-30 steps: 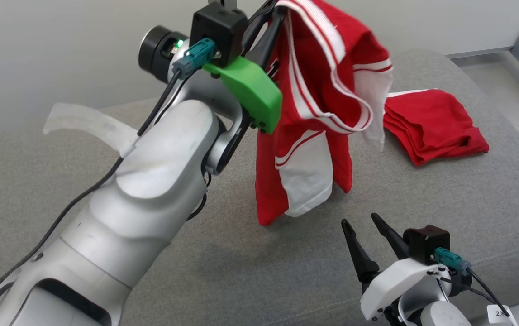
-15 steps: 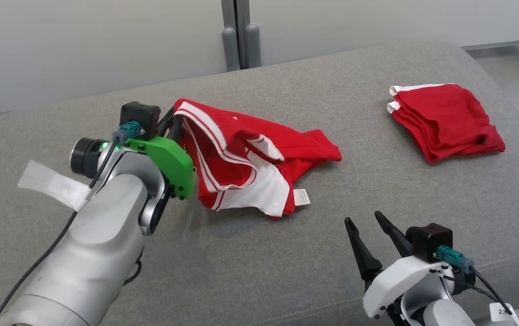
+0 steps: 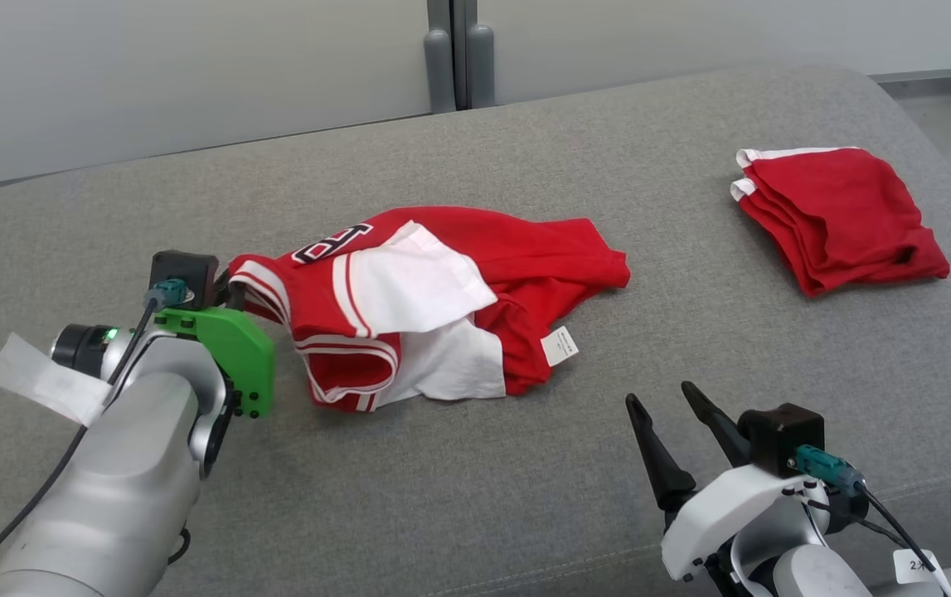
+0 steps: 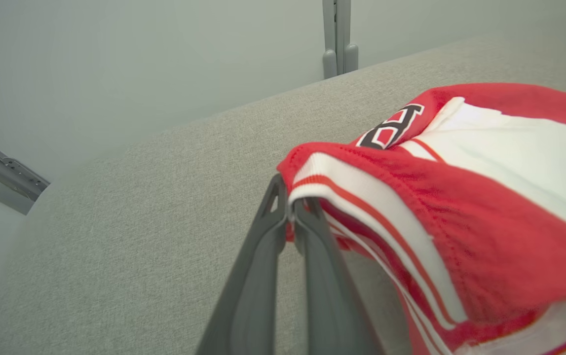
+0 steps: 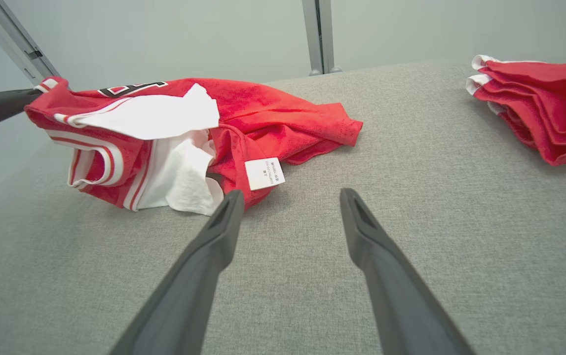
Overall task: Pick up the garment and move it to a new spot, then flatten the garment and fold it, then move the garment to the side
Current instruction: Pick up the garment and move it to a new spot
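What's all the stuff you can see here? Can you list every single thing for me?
jersey: one, red and white with dark lettering, crumpled on the middle of the cushion
label: one, white, sticking out at the jersey's near right edge
folded garment: one, red with white trim, at the far right of the cushion
cushion: one, grey fabric, under both garments
posts: two, grey, side by side behind the cushion
wall: one, pale, at the back
left pincer: one, dark fingers, shut on the jersey's striped left edge
right pincer: one, dark fingers, open, near right, apart from the jersey
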`<state>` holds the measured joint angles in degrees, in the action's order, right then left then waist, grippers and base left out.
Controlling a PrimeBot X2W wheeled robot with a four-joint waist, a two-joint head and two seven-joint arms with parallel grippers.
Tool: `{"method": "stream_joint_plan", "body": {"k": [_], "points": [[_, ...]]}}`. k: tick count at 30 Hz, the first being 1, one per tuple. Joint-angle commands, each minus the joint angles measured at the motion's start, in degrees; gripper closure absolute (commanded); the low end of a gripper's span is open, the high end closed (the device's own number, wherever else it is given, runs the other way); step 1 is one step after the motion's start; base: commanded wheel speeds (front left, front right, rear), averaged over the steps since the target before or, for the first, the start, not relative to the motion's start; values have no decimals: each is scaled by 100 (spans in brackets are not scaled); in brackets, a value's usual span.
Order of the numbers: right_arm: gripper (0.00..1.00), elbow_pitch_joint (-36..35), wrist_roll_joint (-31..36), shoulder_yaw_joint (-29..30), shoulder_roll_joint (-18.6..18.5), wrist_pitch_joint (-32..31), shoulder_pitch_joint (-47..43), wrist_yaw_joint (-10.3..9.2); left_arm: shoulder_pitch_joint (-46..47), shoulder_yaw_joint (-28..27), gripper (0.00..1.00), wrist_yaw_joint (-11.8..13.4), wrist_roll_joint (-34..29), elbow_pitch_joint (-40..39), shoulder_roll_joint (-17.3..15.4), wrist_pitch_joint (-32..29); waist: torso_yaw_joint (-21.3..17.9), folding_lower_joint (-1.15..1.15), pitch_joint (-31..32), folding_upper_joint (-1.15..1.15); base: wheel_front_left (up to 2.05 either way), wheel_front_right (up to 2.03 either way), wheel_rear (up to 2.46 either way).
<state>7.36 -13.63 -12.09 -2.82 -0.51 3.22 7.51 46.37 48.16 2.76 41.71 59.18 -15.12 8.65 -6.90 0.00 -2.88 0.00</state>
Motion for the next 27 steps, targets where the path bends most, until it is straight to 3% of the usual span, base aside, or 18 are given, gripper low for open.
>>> {"method": "stream_joint_plan", "body": {"k": [1, 8, 9, 10, 11, 18, 27], "points": [[0, -26, 50, -13, -17, -26, 66, -4, 48, 2, 100, 32, -54, 154, -74, 31, -65, 0, -36, 0, 0, 0, 0], [0, -90, 128, 9, -16, -89, 75, -4, 120, -46, 100, 171, -5, 619, -194, 39, -211, 0, -139, 0, 0, 0, 0], [0, -105, 144, 14, -15, -92, 74, -4, 114, -79, 67, 217, 35, 701, -204, 44, -231, 0, -153, 0, 0, 0, 0], [0, -116, 146, 15, -15, -107, 73, -4, 108, -103, 67, 253, 59, 762, -210, 45, -250, 0, -165, 0, 0, 0, 0], [0, -129, 150, 17, -15, -119, 70, -4, 92, -129, 0, 250, 97, 810, -206, 53, -263, 0, -176, 0, 0, 0, 0], [0, -167, 189, 45, -15, -147, 25, -4, 13, -197, 0, 286, 221, 1086, -234, 76, -266, 0, -173, 0, 0, 0, 0], [0, -107, 98, -31, -16, -174, -49, -4, 218, -113, 0, 199, 187, 1053, 41, 175, -154, 0, 70, 0, 0, 0, 0]]}}
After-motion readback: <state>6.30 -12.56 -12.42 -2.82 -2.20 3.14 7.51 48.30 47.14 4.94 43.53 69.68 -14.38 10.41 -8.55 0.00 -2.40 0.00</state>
